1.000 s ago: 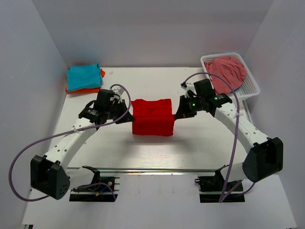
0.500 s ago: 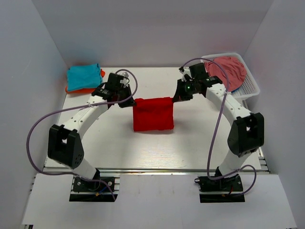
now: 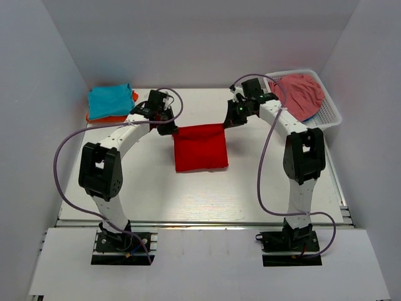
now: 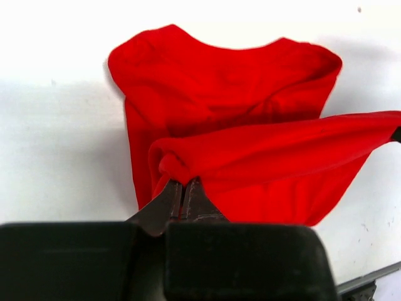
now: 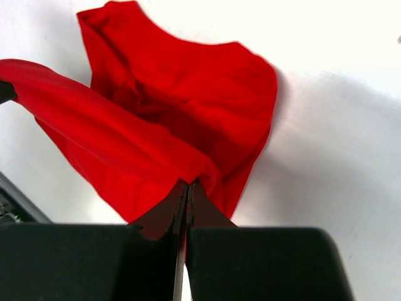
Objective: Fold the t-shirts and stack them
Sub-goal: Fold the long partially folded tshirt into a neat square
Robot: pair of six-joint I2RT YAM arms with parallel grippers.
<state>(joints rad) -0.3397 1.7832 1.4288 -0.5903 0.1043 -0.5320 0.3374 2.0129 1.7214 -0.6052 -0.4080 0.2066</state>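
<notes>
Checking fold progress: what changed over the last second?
The left claw and right claw, shut on the red shirt throughout, carried its held edge toward the far side, both arms stretching out. The teal and orange stack and the basket stayed put.

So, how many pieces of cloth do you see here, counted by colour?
red shirt: 1
teal shirt: 1
orange shirt: 1
pink cloth, in the basket: 1
Total: 4
</notes>
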